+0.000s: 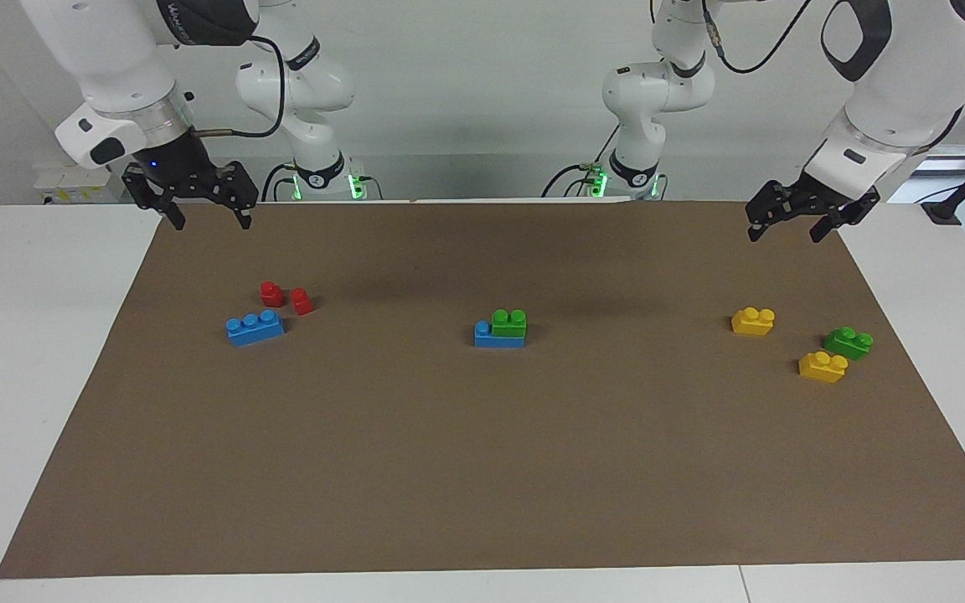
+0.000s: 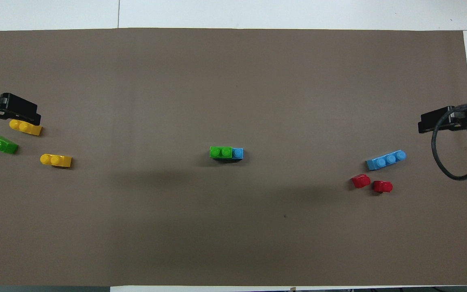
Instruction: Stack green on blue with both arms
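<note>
Stack looks done: the small bright-green 2-stud plastic brick (image 1: 508, 322) sits on the long bright-blue 3-stud plastic brick (image 1: 498, 334) mid-mat, covering 2 studs and leaving 1 bare at the right arm's end. Both black 2-finger claws are raised with fingers apart and empty, the left gripper (image 1: 786, 224) over the mat corner at its own end, the right gripper (image 1: 210, 217) over the mat edge at its end. Risk as I see it: green may not be fully pressed, so any knock could pop it off.
</note>
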Controlling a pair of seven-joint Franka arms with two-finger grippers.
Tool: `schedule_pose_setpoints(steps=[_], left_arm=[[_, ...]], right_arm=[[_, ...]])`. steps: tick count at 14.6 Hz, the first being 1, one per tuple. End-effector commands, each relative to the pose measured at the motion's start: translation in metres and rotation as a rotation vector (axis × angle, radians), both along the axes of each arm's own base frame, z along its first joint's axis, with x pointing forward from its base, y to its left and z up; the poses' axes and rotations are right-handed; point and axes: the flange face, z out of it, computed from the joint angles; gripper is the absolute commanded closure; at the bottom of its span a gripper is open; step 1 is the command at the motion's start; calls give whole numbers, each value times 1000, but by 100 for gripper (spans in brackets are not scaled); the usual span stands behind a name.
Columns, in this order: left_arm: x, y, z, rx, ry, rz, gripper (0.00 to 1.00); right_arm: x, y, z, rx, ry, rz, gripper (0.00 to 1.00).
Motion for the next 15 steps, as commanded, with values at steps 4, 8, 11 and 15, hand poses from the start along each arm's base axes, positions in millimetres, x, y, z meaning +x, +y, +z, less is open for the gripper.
schedule_pose_setpoints(steps=[4,8,11,15], left_arm=[[-4,1,10,-11,-24,-19,0],[-7,-1,15,-11,-33,-21,0],[-7,-2,17,-11,-45,-20,0],[-6,-3,16,-13,-46,-22,0]], right_arm=[[-2,-7,-1,-18,20,50,0],[-4,-7,-4,-18,28,47,0],[-4,-7,-4,-18,35,46,0],[-5,-7,-4,-18,37,39,0]])
